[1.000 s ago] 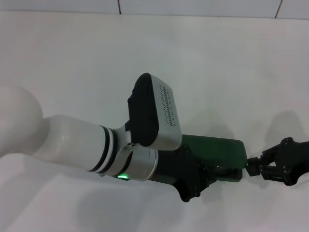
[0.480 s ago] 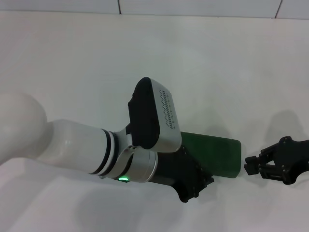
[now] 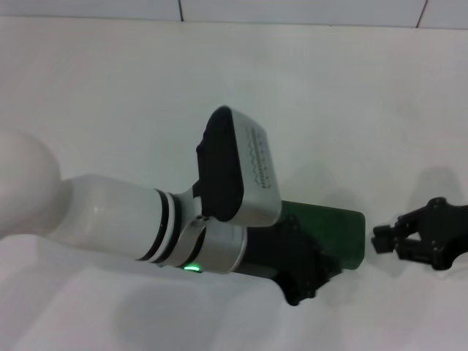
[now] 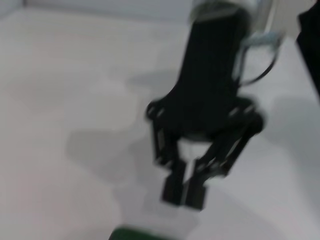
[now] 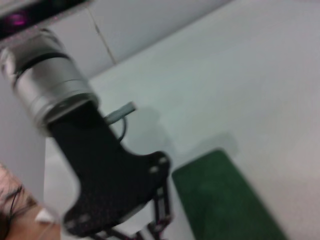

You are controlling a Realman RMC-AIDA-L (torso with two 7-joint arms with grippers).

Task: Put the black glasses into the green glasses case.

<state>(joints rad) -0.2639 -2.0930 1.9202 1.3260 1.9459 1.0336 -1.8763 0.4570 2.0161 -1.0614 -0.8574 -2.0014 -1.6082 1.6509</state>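
The green glasses case [image 3: 338, 235] lies flat with its lid down at the lower middle right of the table in the head view. It also shows in the right wrist view as the green glasses case [image 5: 225, 200]. The black glasses are hidden. My left gripper [image 3: 303, 281] hangs over the case's near left end and covers part of it. My right gripper [image 3: 380, 240] sits just right of the case, a small gap away, shut and holding nothing. The left wrist view shows that right gripper [image 4: 185, 192] with its fingers [image 4: 172, 187] pressed together.
The white table [image 3: 146, 95] stretches out behind and to the left of the case. A wall seam [image 3: 181, 10] runs along the far edge. My bulky white left arm [image 3: 95, 219] fills the lower left of the head view.
My right gripper has shifted slightly toward the back. The case's raised lid has come down flat. The left gripper has shifted slightly right.
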